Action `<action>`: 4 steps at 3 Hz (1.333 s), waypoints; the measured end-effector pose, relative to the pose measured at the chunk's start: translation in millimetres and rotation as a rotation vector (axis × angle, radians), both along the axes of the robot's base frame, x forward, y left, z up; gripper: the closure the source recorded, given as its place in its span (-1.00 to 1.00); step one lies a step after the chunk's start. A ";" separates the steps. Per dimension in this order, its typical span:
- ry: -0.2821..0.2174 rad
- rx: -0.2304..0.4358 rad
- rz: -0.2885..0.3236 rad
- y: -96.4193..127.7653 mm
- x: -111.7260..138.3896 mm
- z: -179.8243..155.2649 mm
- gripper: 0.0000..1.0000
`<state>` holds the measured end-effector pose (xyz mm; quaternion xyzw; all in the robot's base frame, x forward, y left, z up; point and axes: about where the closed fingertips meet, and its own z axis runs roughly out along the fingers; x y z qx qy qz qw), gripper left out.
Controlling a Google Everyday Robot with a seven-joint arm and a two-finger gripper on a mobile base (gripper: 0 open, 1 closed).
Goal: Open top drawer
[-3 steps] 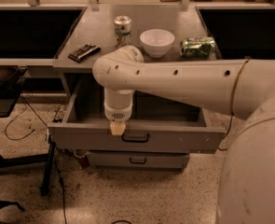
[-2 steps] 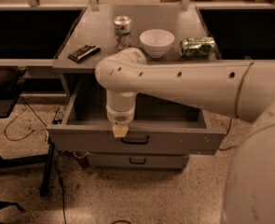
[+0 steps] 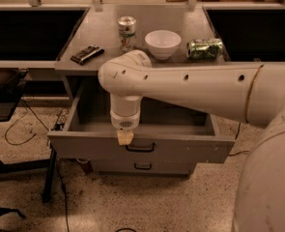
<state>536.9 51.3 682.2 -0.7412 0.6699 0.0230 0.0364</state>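
Wide scuffed gray top drawer [image 3: 180, 151] stays out beneath front edge of worktop [image 3: 103, 33]. White arm's gripper [image 3: 125, 138] over drawer lip, nudged right; cannot tell its grip state. Opening still under way.

Views: just the one camera view here.
Position: up high in front of the gray drawers, looking over the robot's own arm [image 3: 195, 88], which sweeps in from the right foreground.
Facing: forward and down, with the worktop [image 3: 103, 33] up top, the top drawer [image 3: 180, 151] mid-frame and the floor [image 3: 26, 187] below.
Range: close in, and the arm's bulk fills the lower right corner.
Gripper: the gripper [image 3: 125, 137] hangs near centre, at the top drawer's front edge, just left of the handle [image 3: 140, 148].
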 end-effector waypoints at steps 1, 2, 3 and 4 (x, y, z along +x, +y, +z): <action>0.014 -0.004 0.014 -1.2 -7.3 1.1 1.00; 0.024 -0.006 0.020 -1.4 -11.7 0.8 1.00; 0.038 -0.012 0.037 -3.9 -17.8 0.6 0.62; 0.057 -0.016 0.048 -4.0 -26.0 0.5 0.17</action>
